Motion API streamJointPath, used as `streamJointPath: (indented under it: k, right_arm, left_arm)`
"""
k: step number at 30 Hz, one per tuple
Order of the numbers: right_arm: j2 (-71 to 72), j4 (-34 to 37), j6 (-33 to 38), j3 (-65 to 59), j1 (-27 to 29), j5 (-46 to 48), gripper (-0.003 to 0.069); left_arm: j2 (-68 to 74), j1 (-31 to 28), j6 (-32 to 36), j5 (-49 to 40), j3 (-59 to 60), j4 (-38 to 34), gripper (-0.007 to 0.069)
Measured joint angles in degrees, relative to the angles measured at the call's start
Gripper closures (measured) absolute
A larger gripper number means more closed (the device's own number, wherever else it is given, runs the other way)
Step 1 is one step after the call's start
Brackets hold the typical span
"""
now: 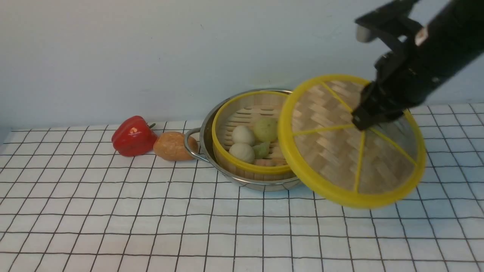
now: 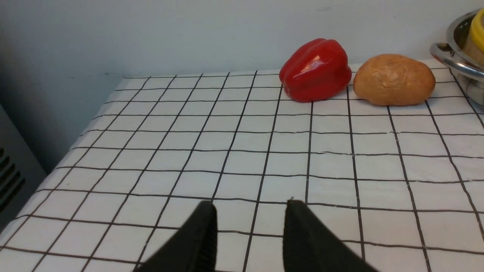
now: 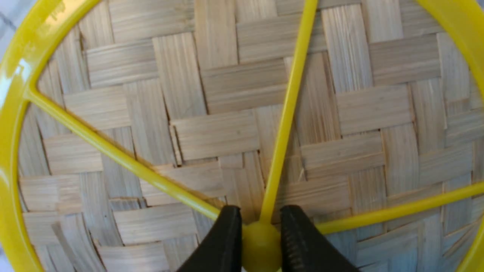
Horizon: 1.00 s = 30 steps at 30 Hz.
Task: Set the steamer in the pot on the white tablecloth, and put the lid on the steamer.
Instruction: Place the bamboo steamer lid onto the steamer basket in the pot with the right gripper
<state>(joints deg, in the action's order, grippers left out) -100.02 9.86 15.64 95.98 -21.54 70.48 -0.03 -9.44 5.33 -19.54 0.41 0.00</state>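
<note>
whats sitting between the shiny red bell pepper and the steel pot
A brown, rounded potato-like lump lies between the red pepper and the stainless-steel pot, close beside the pot; the front view shows this.

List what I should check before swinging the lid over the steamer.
1. Seating: the steamer sits inside the pot: ok.
2. Grip: the right tool is closed on the knob of the lid: ok.
3. Level: not ok, the lid hangs tilted.
4. Centring: not ok, the lid is off to the right of the steamer, overlapping the pot's edge.
5. Lid's low edge clear of the cloth: ok.
6. The left tool is open, empty and away from the pot: ok.
</note>
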Motion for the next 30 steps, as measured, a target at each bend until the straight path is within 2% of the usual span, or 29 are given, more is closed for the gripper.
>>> streamJointPath:
  k: [9, 14, 20, 30]
  right_arm:
    - [-23.45, 0.07, 4.83, 32.09, -1.82, 0.15, 0.0514]
    - [-31.22, 0.4, 5.88, 40.87, -2.97, 0.04, 0.0514]
    - [-35.23, 0.4, 6.11, 41.63, -3.84, 0.22, 0.0514]
    - [-33.67, -1.3, 3.06, 41.67, -4.75, 0.51, 0.0514]
  left_arm:
    - [0.0, 0.0, 0.0, 0.0, 0.0, 0.0, 0.0382]
    - [0.0, 0.0, 0.0, 0.0, 0.0, 0.0, 0.0382]
    - [0.0, 0.0, 0.0, 0.0, 0.0, 0.0, 0.0382]
    - [0.0, 0.0, 0.0, 0.0, 0.0, 0.0, 0.0382]
